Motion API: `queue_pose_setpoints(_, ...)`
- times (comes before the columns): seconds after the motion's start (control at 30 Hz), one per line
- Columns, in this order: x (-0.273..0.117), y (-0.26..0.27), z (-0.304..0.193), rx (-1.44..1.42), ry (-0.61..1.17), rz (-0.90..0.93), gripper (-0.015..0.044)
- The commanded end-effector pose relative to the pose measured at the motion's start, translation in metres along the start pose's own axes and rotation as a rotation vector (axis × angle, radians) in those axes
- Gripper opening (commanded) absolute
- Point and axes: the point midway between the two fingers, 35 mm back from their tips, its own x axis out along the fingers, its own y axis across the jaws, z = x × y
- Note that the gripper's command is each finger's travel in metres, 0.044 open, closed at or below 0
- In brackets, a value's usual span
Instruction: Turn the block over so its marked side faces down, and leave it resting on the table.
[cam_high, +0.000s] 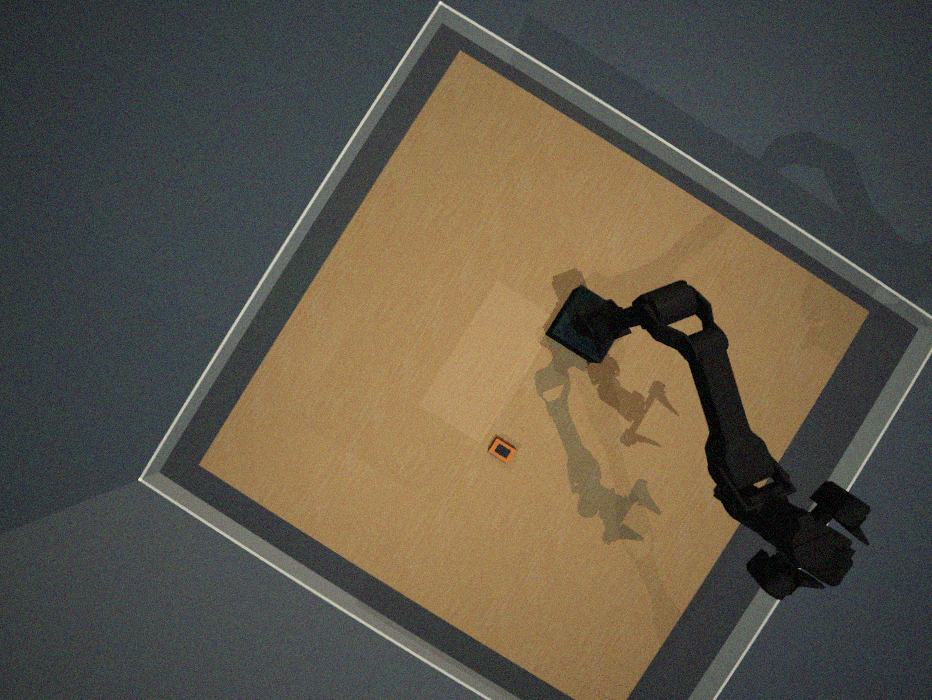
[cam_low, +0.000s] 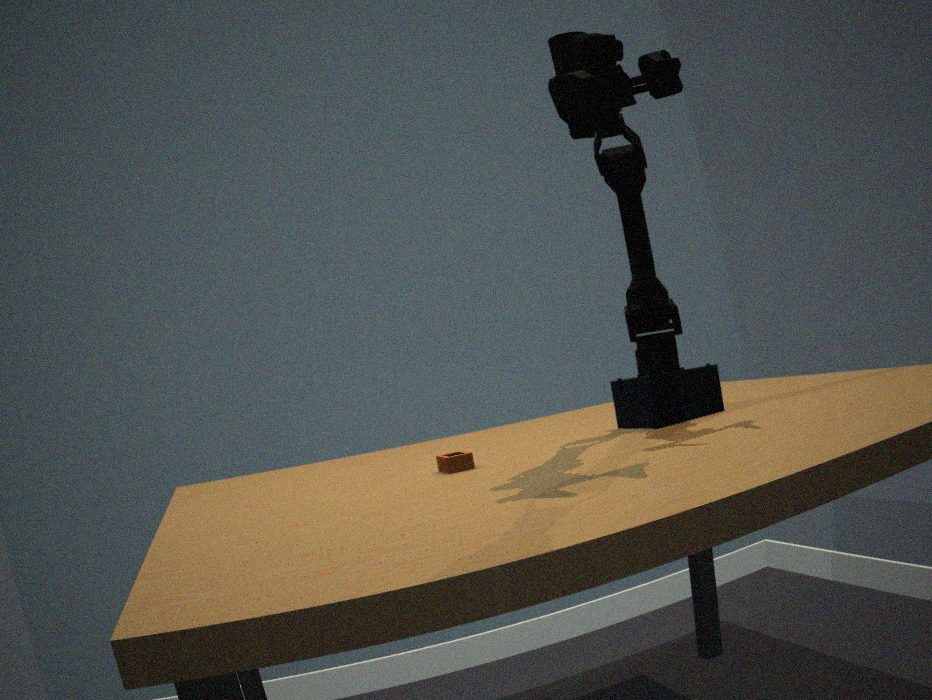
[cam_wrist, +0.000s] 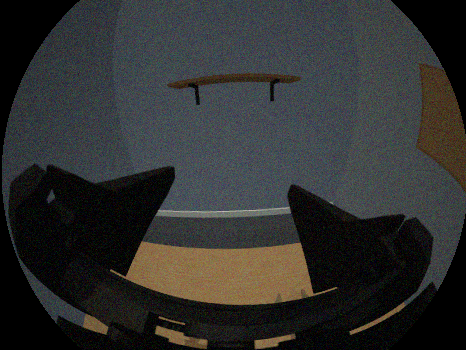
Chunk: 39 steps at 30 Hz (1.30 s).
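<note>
The small orange block (cam_high: 502, 449) (cam_low: 455, 463) rests flat on the wooden table (cam_high: 323, 324) (cam_low: 301, 534). Its dark square mark shows on the top face in the top and exterior views, so the marked side faces up. My gripper (cam_high: 843, 564) (cam_wrist: 233, 181) is open and empty. It is raised high over the table, far to the lower right of the block in the top view. In the exterior view it is at the top, well above the block. The block is not visible in the wrist view.
The arm's dark base (cam_high: 574, 333) (cam_low: 667, 397) stands on the table, to the right of the block in the exterior view. Shadows of the arm fall on the table between the base and its edge. Walls with a pale baseboard (cam_high: 293, 218) surround the table.
</note>
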Motion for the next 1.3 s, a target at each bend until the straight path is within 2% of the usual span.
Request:
queue_pose_setpoints(0.0,-0.012,-0.070,-0.030,0.089,0.092,-0.196,0.0440)
queue_pose_setpoints(0.3,-0.078,-0.192,-0.100,0.290,0.289,-0.571,0.0440)
queue_pose_setpoints(0.63,-0.197,-0.277,-0.191,0.564,0.532,-0.936,0.0440)
queue_pose_setpoints(0.83,-0.279,-0.294,-0.246,0.760,0.690,-1.112,0.0440)
queue_pose_setpoints(1.1,-0.378,-0.277,-0.309,1.024,0.946,-1.260,0.0440)
queue_pose_setpoints(1.17,-0.390,-0.272,-0.316,1.061,0.986,-1.267,0.0440)
queue_pose_setpoints(1.27,-0.384,-0.274,-0.316,1.066,0.991,-1.267,0.0440)
